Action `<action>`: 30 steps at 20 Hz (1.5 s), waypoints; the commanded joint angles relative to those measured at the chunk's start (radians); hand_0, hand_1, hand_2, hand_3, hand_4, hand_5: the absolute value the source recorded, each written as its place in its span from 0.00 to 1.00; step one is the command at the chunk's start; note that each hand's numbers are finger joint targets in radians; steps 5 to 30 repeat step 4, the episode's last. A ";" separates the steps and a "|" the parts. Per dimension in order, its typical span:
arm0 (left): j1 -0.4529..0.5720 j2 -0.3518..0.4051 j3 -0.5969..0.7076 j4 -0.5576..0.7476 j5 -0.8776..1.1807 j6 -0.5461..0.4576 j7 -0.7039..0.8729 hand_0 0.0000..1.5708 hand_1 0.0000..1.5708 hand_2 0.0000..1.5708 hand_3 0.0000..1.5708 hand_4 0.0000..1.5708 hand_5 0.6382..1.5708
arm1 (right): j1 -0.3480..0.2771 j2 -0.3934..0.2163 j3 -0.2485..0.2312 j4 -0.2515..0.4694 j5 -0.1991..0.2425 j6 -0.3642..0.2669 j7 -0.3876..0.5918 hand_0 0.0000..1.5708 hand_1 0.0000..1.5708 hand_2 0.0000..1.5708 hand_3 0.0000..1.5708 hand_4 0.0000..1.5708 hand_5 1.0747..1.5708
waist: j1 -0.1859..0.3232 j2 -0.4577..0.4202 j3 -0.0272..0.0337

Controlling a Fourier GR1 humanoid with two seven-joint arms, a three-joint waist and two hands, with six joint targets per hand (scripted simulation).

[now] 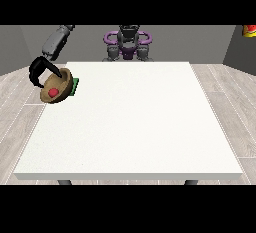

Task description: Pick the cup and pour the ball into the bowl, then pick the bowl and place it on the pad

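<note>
A tan wooden bowl (56,88) hangs tilted at the table's left edge, its opening turned toward the camera, with a red ball (53,92) inside it. The black hand at the view's left (38,72) is curled over the bowl's upper rim and holds it. Just behind the bowl a green pad (75,86) lies on the table, mostly hidden by the bowl. The cup shows partly at the upper right corner of the view. The other hand is out of sight.
The large white table (135,122) fills the middle of the view. The robot's torso (128,42) stands behind its far edge. The red and yellow cup (249,30) sits at the upper right corner, off the table.
</note>
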 commanded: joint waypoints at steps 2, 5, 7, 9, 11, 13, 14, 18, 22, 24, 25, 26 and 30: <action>0.025 -0.089 -0.067 -0.064 -0.028 0.084 0.061 0.00 0.00 0.00 0.00 0.76 1.00 | -0.015 -0.028 0.058 0.013 0.042 0.057 0.090 0.00 0.00 0.00 0.00 0.00 0.66 | -0.024 -0.113 0.0002; 0.068 -0.060 -0.037 0.022 -0.039 0.037 0.004 0.00 0.00 0.00 0.00 0.76 1.00 | -0.025 -0.069 0.051 -0.036 0.026 0.092 0.127 0.00 0.00 0.00 0.00 0.13 0.61 | -0.048 -0.154 -0.0012; 0.068 -0.060 -0.037 0.022 -0.039 0.037 0.004 0.00 0.00 0.00 0.00 0.76 1.00 | -0.025 -0.069 0.051 -0.036 0.026 0.092 0.127 0.00 0.00 0.00 0.00 0.13 0.61 | -0.048 -0.154 -0.0012; 0.068 -0.060 -0.037 0.022 -0.039 0.037 0.004 0.00 0.00 0.00 0.00 0.76 1.00 | -0.025 -0.069 0.051 -0.036 0.026 0.092 0.127 0.00 0.00 0.00 0.00 0.13 0.61 | -0.048 -0.154 -0.0012; 0.068 -0.060 -0.037 0.022 -0.039 0.037 0.004 0.00 0.00 0.00 0.00 0.76 1.00 | -0.025 -0.069 0.051 -0.036 0.026 0.092 0.127 0.00 0.00 0.00 0.00 0.13 0.61 | -0.048 -0.154 -0.0012; 0.068 -0.060 -0.037 0.022 -0.039 0.037 0.004 0.00 0.00 0.00 0.00 0.76 1.00 | -0.025 -0.069 0.051 -0.036 0.026 0.092 0.127 0.00 0.00 0.00 0.00 0.13 0.61 | -0.048 -0.154 -0.0012; 0.068 -0.060 -0.037 0.022 -0.039 0.037 0.004 0.00 0.00 0.00 0.00 0.76 1.00 | -0.025 -0.069 0.051 -0.036 0.026 0.092 0.127 0.00 0.00 0.00 0.00 0.13 0.61 | -0.048 -0.154 -0.0012; 0.068 -0.060 -0.037 0.022 -0.039 0.037 0.004 0.00 0.00 0.00 0.00 0.76 1.00 | -0.025 -0.069 0.051 -0.036 0.026 0.092 0.127 0.00 0.00 0.00 0.00 0.13 0.61 | -0.048 -0.154 -0.0012; 0.068 -0.060 -0.037 0.022 -0.039 0.037 0.004 0.00 0.00 0.00 0.00 0.76 1.00 | -0.025 -0.069 0.051 -0.036 0.026 0.092 0.127 0.00 0.00 0.00 0.00 0.13 0.61 | -0.048 -0.154 -0.0012; 0.068 -0.060 -0.037 0.022 -0.039 0.037 0.004 0.00 0.00 0.00 0.00 0.76 1.00 | -0.025 -0.069 0.051 -0.036 0.026 0.092 0.127 0.00 0.00 0.00 0.00 0.13 0.61 | -0.048 -0.154 -0.0012; 0.068 -0.060 -0.037 0.022 -0.039 0.037 0.004 0.00 0.00 0.00 0.00 0.76 1.00 | -0.025 -0.069 0.051 -0.036 0.026 0.092 0.127 0.00 0.00 0.00 0.00 0.13 0.61 | -0.048 -0.154 -0.0012; 0.068 -0.060 -0.037 0.022 -0.039 0.037 0.004 0.00 0.00 0.00 0.00 0.76 1.00 | -0.025 -0.069 0.051 -0.036 0.026 0.092 0.127 0.00 0.00 0.00 0.00 0.13 0.61 | -0.048 -0.154 -0.0012; 0.068 -0.060 -0.037 0.022 -0.039 0.037 0.004 0.00 0.00 0.00 0.00 0.76 1.00 | -0.025 -0.069 0.051 -0.036 0.026 0.092 0.127 0.00 0.00 0.00 0.00 0.13 0.61 | -0.048 -0.154 -0.0012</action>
